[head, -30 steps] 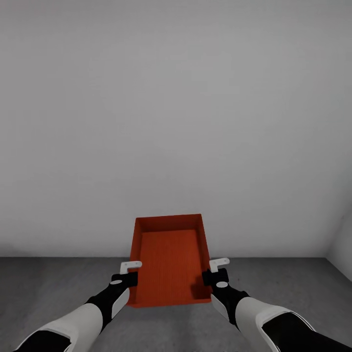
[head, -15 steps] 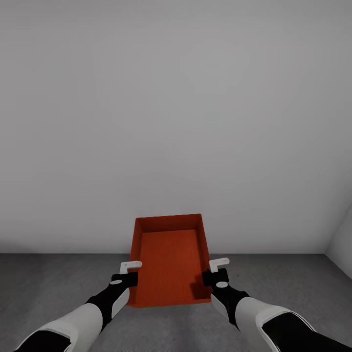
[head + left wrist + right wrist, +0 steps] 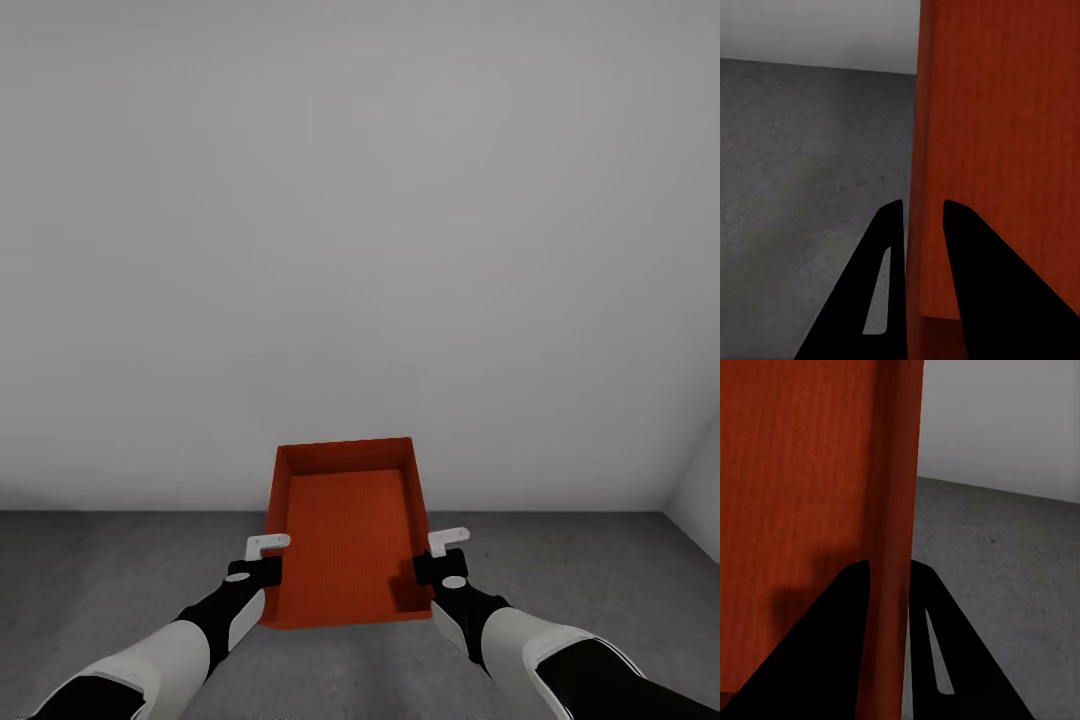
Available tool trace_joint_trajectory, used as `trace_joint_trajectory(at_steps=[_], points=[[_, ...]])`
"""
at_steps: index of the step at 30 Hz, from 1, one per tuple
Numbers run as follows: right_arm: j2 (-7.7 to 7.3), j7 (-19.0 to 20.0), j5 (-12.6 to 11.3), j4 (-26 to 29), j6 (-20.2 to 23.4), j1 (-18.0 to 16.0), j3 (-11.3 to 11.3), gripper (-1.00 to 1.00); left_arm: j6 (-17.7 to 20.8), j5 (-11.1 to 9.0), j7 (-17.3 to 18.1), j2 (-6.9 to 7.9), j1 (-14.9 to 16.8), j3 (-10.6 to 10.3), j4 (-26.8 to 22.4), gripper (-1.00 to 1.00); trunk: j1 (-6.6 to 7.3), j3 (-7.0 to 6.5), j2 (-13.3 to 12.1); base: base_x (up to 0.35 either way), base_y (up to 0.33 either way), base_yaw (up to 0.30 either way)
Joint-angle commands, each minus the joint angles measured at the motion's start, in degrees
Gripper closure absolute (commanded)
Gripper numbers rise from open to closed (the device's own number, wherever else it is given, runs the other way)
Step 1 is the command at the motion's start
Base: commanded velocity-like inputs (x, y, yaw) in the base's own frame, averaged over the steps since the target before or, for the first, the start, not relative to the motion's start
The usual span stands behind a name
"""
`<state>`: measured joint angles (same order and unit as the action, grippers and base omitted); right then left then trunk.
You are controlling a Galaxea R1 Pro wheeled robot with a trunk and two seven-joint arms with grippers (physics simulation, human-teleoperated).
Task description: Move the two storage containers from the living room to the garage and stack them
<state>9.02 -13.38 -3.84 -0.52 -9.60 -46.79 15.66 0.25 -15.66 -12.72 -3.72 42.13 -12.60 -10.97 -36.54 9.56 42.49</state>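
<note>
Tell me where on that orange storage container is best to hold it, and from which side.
Grip the storage container by its thin long side walls, one gripper per side, coming from the near end. The walls are slim enough to pinch, as the left gripper and right gripper do now, one finger inside and one outside each wall.

From my head camera: bin [image 3: 348, 535] at centre, held above the floor [image 3: 100, 580], its long axis running away from me toward the wall [image 3: 360, 250] behind it. Left claw [image 3: 262, 560] at the bin's left side wall near the near corner; right claw [image 3: 440, 556] at its right side wall, opposite. In each wrist camera one finger [image 3: 889, 247] lies outside the bin wall and one inside [image 3: 847, 607]. A second wall [image 3: 700, 490] meets the first at far right.
</note>
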Motion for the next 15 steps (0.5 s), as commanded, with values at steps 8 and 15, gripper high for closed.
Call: trace_joint_trajectory(at_steps=[8,15], points=[[0.82,-0.25,-1.17,-0.27,-0.24,-0.05,-0.54,1.0,0.02,0.37,-0.47,-0.06,0.05,0.74,-2.13,1.0,-0.01,0.82,0.08,0.0,0.0,0.0],[0.82,-0.25,-1.17,-0.27,-0.24,-0.05,-0.54,1.0,0.02,0.37,-0.47,-0.06,0.05,0.74,-2.13,1.0,-0.01,1.46,0.08,0.0,0.0,0.0]])
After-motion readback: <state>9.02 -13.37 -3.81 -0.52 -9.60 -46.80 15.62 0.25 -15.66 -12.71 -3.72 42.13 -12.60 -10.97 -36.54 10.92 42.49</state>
